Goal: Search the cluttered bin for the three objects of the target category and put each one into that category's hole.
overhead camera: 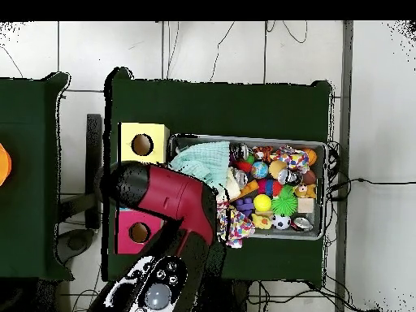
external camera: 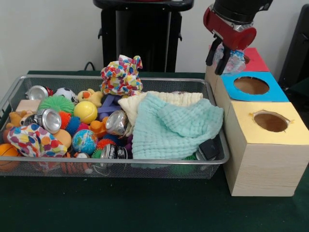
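Above blue-topped box, gripper (external camera: 218, 57) pinching crumpled clear plastic bottle, fingers clamped on it, just beside hole. Red-topped box, yellow-topped box (external camera: 270, 121) alongside; wire bin (external camera: 14, 92) w/ clutter apart.

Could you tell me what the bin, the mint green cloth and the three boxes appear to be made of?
The bin looks like silvery wire mesh: things show through its walls. The mint green cloth seems a soft crinkled cotton weave, matte and folding limply. The boxes look like pale, unvarnished wood with visible grain, topped with what may be coloured paper.
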Action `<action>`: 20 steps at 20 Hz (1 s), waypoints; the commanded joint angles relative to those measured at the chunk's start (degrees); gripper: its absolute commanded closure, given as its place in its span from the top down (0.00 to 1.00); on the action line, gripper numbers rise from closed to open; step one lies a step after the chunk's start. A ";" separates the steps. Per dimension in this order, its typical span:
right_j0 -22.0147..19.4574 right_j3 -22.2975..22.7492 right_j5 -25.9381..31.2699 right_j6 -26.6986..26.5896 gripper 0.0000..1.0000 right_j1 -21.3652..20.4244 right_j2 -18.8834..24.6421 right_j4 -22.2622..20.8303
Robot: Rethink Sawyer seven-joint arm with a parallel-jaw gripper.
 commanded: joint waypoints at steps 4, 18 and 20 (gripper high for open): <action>1.80 -2.06 0.25 19.39 0.00 3.88 2.33 3.87; 4.27 -0.41 -0.07 20.36 0.00 3.24 2.18 4.95; 4.93 1.00 -0.98 20.69 0.00 2.75 2.39 5.17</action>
